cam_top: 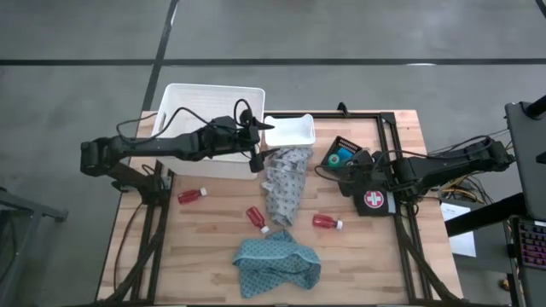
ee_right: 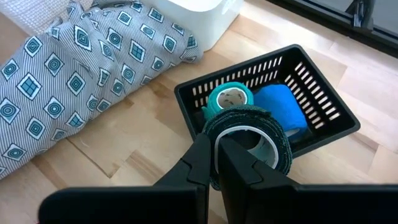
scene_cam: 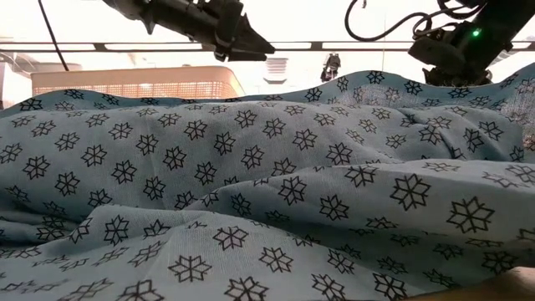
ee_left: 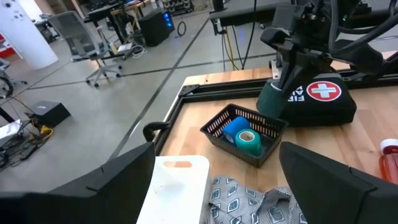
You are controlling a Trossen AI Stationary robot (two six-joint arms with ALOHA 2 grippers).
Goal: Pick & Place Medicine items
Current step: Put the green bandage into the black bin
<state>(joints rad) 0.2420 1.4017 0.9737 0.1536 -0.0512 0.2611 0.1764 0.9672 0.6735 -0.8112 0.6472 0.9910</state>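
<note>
From above, the right gripper (cam_top: 357,164) hangs over the black basket (cam_top: 343,154); three red bottles (cam_top: 192,195) lie around seven o'clock of it. Its wrist view shows closed fingers pinching a dark green roll (ee_right: 249,134) just above the basket's teal roll (ee_right: 229,98) and blue roll (ee_right: 278,106). The left gripper (cam_top: 256,136) gapes wide, empty, over the white bin (cam_top: 213,98).

teal cloth (cam_top: 278,265) | grey cloth (cam_top: 286,184) | first-aid pouch (cam_top: 373,200) | white bin (cam_top: 198,107)

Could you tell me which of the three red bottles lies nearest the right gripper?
The rightmost red bottle, just left of the pouch; the other two lie farther left, beyond the grey cloth.
</note>
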